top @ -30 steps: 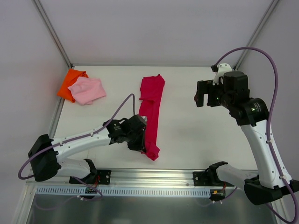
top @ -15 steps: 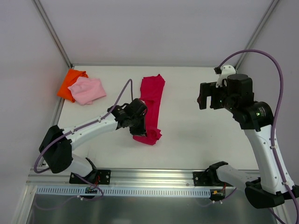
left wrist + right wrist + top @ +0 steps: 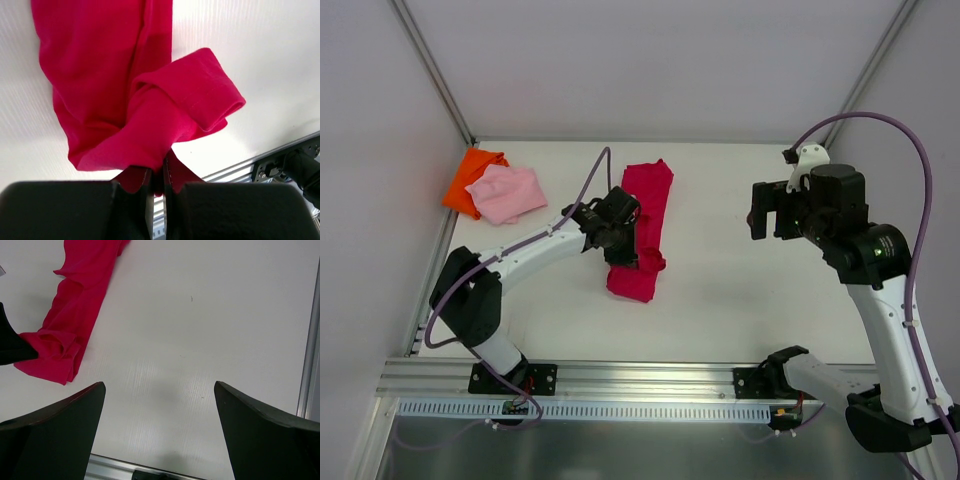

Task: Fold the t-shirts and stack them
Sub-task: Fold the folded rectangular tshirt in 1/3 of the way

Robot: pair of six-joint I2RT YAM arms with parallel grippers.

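Left arm has hauled the near end of the crimson t-shirt (image 3: 647, 195) away from the front rail over the last second. We now see that end doubled back on the shirt's middle. Right arm has shifted only slightly.

Left pincer (image 3: 157, 176) is pressed together on a bunched fold of the crimson cloth. In the wrist view we see fabric squeezed between the jaws, with a rolled sleeve or hem end hanging to the right.

The shirt lies as a narrow strip mid-counter (image 3: 750, 300), running toward the far edge.

Right pincer (image 3: 159, 386) is spread wide and grips nothing. We see it above the right side of the counter, well apart from the shirt.

The pink t-shirt (image 3: 508, 193) lies partly on the orange t-shirt (image 3: 468, 178) in the far left corner, away from both pincers.
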